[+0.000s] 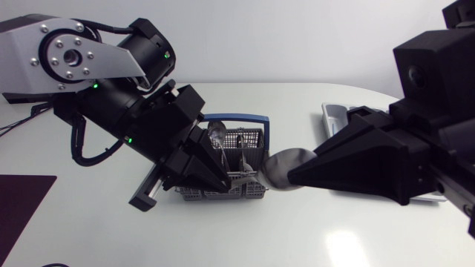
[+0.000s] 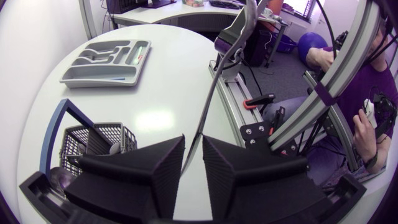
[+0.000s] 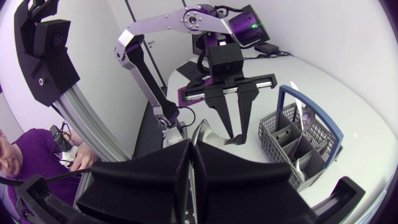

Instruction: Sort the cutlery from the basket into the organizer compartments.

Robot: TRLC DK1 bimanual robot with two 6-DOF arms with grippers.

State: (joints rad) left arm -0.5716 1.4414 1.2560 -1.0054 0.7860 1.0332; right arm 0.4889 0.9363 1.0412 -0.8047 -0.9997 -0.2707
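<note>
- A slim silver metal utensil [image 2: 208, 106] is off the surface, pinched between the fingers of the left pincer [image 2: 193, 142], which is clenched on it just above the grey mesh basket with the blue handle [image 1: 256, 191].
- The same utensil's round silver bowl [image 1: 284, 169] sticks out from the tip of the right pincer [image 3: 192, 146], which is clenched on it too, raised between basket and organizer.
- The basket holds at least a shiny steel spoon [image 1: 217, 133] standing in a rear cell, with further pieces beside it. I judge the sorting far from finished: one piece is lifted and none is seen delivered.
- The grey plastic organizer tray [image 2: 102, 79] lies well apart from the basket on the white surface [image 1: 297, 230]. I cannot make out what its compartments hold.
- In the way: the right arm hangs over part of the organizer in the head view, and both arms crowd the space by the basket, so they will likely have to take turns.
- A dark maroon mat [image 1: 22, 204] lies at the left arm's side, away from the route to the organizer.
</note>
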